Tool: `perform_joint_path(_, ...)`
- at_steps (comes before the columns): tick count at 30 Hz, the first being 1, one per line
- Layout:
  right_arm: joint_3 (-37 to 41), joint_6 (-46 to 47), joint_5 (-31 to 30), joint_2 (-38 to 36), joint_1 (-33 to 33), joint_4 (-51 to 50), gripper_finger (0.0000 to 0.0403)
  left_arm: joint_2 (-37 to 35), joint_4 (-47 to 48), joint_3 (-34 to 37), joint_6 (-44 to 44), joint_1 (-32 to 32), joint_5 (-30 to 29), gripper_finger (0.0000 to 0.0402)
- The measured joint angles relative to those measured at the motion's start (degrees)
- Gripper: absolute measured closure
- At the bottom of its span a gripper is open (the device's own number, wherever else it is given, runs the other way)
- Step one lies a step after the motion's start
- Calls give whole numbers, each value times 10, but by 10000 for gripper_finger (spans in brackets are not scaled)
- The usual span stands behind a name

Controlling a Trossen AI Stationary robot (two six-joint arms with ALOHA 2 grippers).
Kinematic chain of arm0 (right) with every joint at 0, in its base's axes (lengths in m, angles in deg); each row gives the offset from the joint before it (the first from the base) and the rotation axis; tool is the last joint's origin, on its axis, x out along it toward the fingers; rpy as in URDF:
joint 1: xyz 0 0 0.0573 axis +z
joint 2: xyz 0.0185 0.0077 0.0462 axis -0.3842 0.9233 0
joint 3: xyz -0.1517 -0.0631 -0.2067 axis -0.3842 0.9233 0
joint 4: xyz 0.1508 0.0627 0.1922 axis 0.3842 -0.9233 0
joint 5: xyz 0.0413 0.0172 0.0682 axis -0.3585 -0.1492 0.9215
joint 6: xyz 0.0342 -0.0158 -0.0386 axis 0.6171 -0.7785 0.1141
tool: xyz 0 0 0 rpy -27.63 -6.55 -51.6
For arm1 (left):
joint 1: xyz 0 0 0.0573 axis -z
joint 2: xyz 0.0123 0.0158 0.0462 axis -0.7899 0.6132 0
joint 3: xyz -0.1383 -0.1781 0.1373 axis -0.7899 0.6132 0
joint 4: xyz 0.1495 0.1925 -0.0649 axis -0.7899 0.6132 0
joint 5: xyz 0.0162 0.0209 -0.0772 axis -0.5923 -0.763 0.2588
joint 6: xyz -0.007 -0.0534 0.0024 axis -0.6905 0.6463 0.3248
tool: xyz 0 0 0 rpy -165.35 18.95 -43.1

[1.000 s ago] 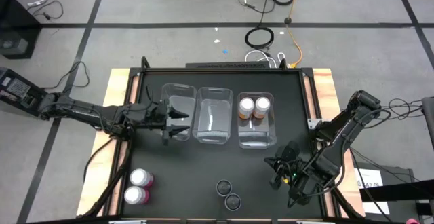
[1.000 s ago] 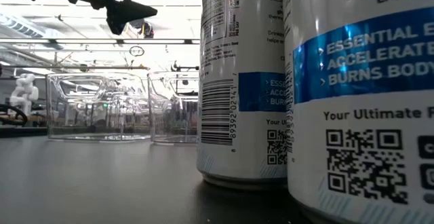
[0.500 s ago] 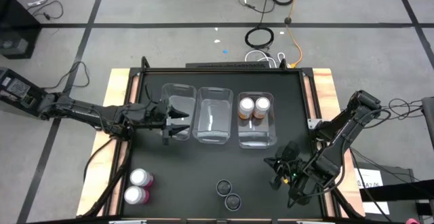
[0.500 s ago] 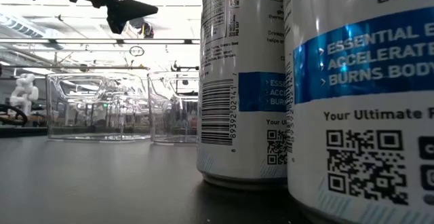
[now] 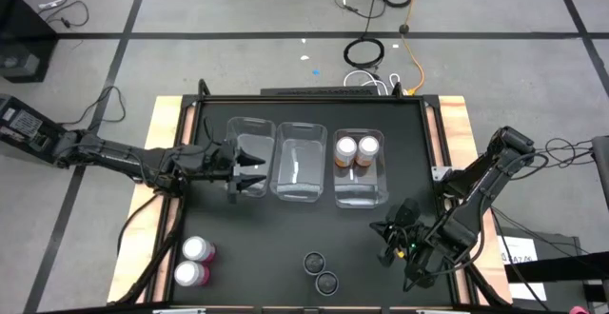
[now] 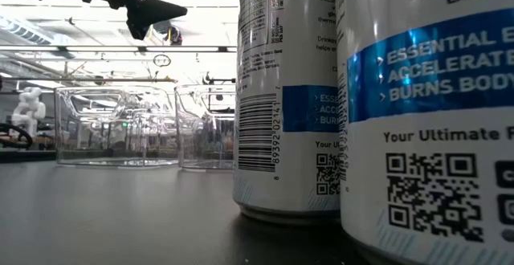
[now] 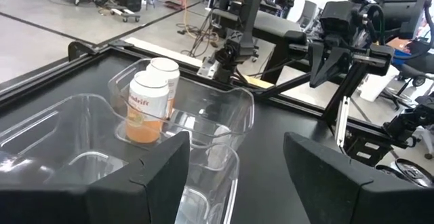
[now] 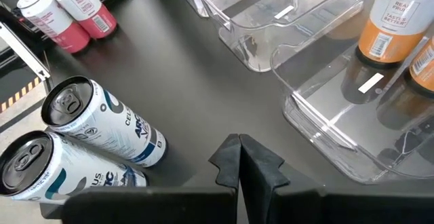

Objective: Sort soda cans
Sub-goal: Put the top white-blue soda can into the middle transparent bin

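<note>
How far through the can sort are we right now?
One of three pairs looks done: both orange cans stand in the right bin. Nothing is in hand: the left gripper hovers open at the left bin, and the right gripper waits shut. Left: the pink cans and dark cans.

My matt black fingers (image 8: 239, 161) hover over a smooth matt black tabletop (image 8: 176, 81), near glossy clear plastic bins (image 8: 325, 95) and shiny metal-topped cans (image 8: 102, 125).
</note>
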Motion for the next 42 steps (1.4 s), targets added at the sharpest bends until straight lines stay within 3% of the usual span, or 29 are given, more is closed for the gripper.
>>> perform_joint_path(4, 0, 0, 0, 0, 0, 0, 403, 0, -7, 0, 54, 0, 3, 151)
perform_joint_path(13, 0, 0, 0, 0, 0, 1, 403, 0, -21, 0, 56, 0, -8, 143)
perform_joint_path(24, 0, 2, 0, 0, 0, 2, 403, 0, -15, 0, 55, 0, -37, 8)
perform_joint_path(28, 0, 2, 1, 0, 0, 2, 403, 0, -15, 0, 61, 0, -37, 22)
perform_joint_path(32, 0, -2, 1, 0, 0, 2, 403, 0, -21, 0, 140, 2, -7, 30)
perform_joint_path(37, 0, -15, 1, 0, 0, 0, 403, 0, -42, 0, 161, 2, 6, 31)
perform_joint_path(42, 0, -28, 1, 0, 0, 0, 403, 7, -106, -11, 137, 9, 57, 31)
